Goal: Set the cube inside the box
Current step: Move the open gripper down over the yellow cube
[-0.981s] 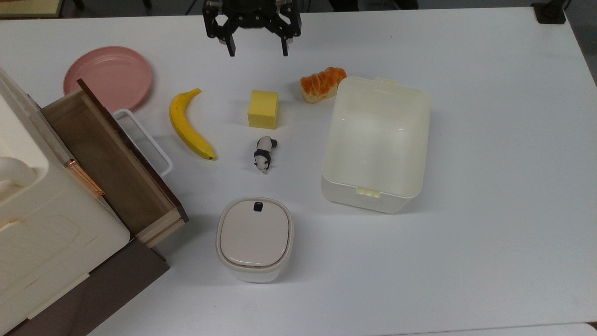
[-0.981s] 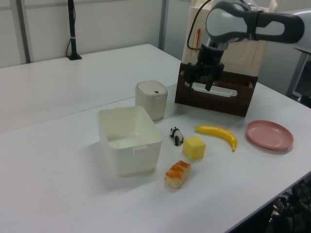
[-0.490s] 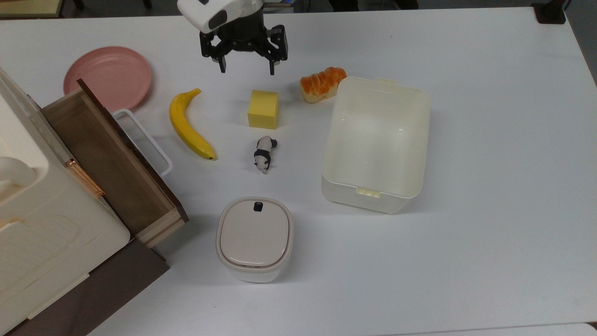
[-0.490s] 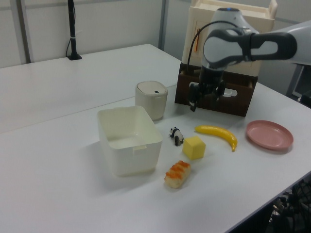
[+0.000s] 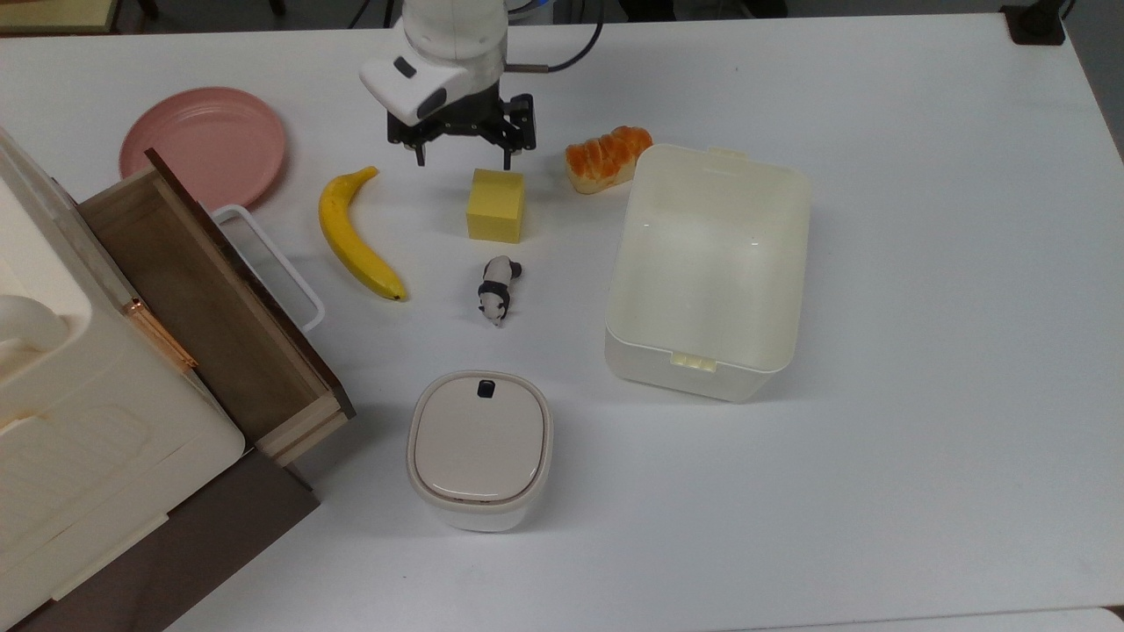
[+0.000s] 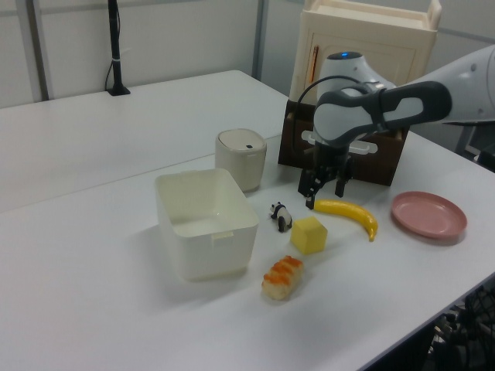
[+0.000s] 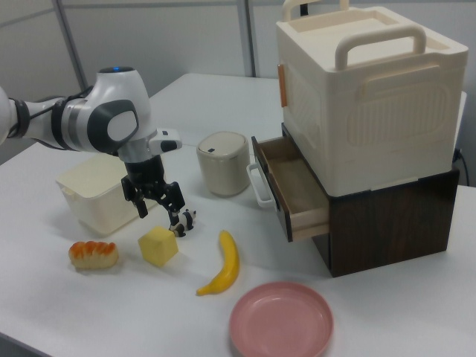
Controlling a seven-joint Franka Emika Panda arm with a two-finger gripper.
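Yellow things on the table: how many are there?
2. The cube sits mid-table, just below the open claw in the top view. The banana lies to the cube's left in the top view, between it and the drawer.

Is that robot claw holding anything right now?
No. The gripper is open and empty, hanging above the table near the cube, which sits untouched on the table.

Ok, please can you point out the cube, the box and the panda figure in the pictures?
cube (image 5: 497,192), top view, on its top face.
box (image 5: 708,358), top view, on the near rim by the latch tab.
panda figure (image 5: 497,287), top view, on its back.
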